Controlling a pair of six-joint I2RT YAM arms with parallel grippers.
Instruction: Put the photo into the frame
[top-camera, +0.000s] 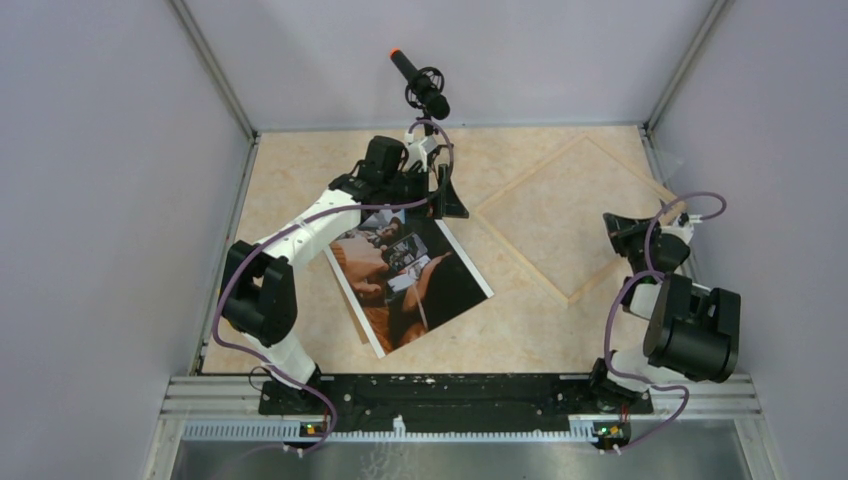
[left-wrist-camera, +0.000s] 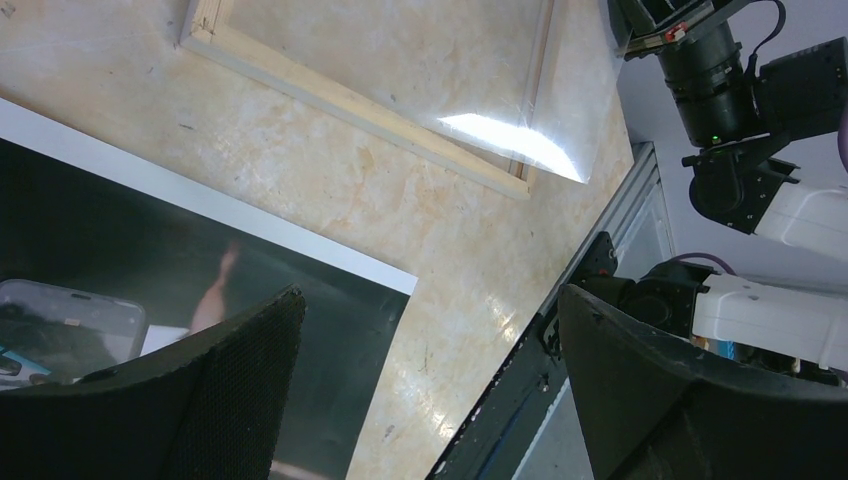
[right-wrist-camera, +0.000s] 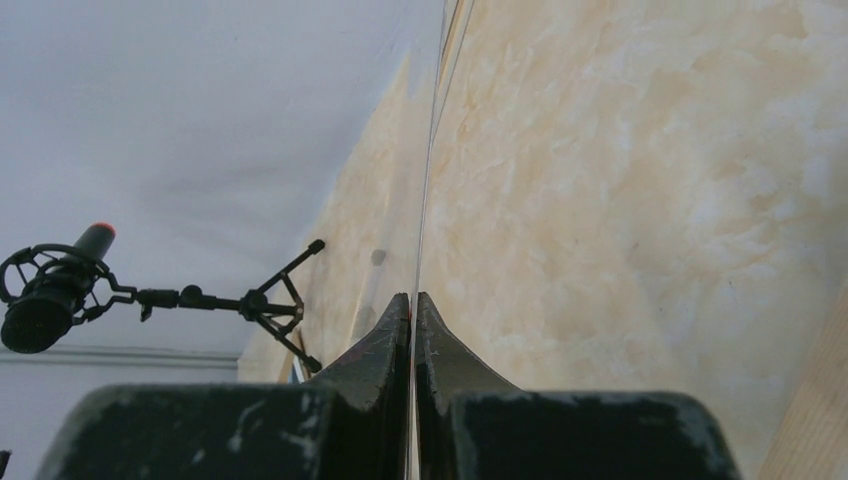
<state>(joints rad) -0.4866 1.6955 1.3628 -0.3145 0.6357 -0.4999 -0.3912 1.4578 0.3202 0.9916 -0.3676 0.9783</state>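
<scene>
One photo (top-camera: 410, 280) lies face-up mid-counter (top-camera: 290, 190), one pale frame (top-camera: 522, 256) at its 2 o'clock. Left pincer (left-wrist-camera: 428, 295) hovers spread over the photo; right pincer (right-wrist-camera: 413, 300) pinches one clear sheet (right-wrist-camera: 425, 200) by its edge.

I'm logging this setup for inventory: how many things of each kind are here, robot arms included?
Photo: 1
Frame: 1
Clear pane: 1
Microphone on stand: 1
Robot arms, left and right: 2
Backing board: 1
Total: 7
</scene>
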